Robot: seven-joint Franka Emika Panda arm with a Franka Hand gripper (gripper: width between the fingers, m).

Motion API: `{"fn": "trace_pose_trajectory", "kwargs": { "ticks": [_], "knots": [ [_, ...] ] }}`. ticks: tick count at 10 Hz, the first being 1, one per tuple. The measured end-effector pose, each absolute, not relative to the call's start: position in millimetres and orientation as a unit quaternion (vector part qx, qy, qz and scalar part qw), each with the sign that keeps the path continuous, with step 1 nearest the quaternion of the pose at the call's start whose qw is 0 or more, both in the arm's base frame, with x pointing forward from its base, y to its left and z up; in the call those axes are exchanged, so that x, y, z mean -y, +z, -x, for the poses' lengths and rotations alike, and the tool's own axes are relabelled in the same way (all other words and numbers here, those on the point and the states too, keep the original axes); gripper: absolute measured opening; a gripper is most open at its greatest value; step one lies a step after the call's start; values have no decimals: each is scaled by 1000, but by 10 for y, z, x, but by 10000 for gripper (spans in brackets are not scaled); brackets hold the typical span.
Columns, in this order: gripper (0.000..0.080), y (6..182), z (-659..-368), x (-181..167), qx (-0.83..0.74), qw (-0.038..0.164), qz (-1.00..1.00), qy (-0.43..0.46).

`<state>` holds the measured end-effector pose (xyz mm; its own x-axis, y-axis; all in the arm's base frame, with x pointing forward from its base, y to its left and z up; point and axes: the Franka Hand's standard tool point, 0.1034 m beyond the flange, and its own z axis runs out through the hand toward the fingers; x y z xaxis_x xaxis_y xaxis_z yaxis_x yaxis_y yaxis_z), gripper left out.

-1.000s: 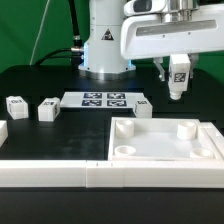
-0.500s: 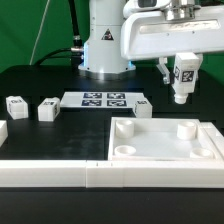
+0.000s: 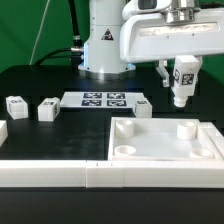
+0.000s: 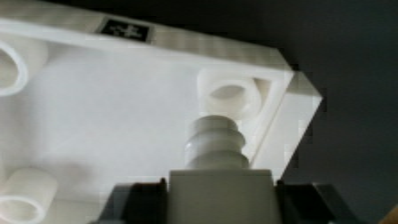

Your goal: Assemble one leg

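Note:
My gripper (image 3: 181, 72) is shut on a white leg (image 3: 182, 82) with a black-and-white tag on its face, held upright in the air above the far right corner of the large white tray-like piece (image 3: 165, 150). In the wrist view the leg (image 4: 215, 160) sticks out between the dark fingers (image 4: 139, 198), its stepped tip close to a round corner socket (image 4: 231, 94) of the tray piece (image 4: 107, 110). Three more legs lie on the table: two at the exterior view's left (image 3: 15, 105) (image 3: 47, 109) and one by the tray (image 3: 142, 107).
The marker board (image 3: 103, 99) lies flat behind the tray piece, in front of the robot base (image 3: 105, 45). A long white bar (image 3: 60, 172) runs along the front edge. A white part (image 3: 2, 130) sits at the exterior view's far left edge.
The gripper and the held leg have shifted a little toward the exterior view's right. Nothing else has moved.

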<state>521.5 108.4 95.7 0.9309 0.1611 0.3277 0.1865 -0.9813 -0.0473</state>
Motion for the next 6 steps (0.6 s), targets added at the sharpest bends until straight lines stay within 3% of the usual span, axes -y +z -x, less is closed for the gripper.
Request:
{"fn": "trace_pose_trajectory", "kwargs": {
  "ticks": [4, 6],
  "knots": [
    [290, 942, -5882, -1149, 105, 44, 977, -177],
    [290, 949, -5939, -1152, 109, 44, 976, -181]
  ]
}}
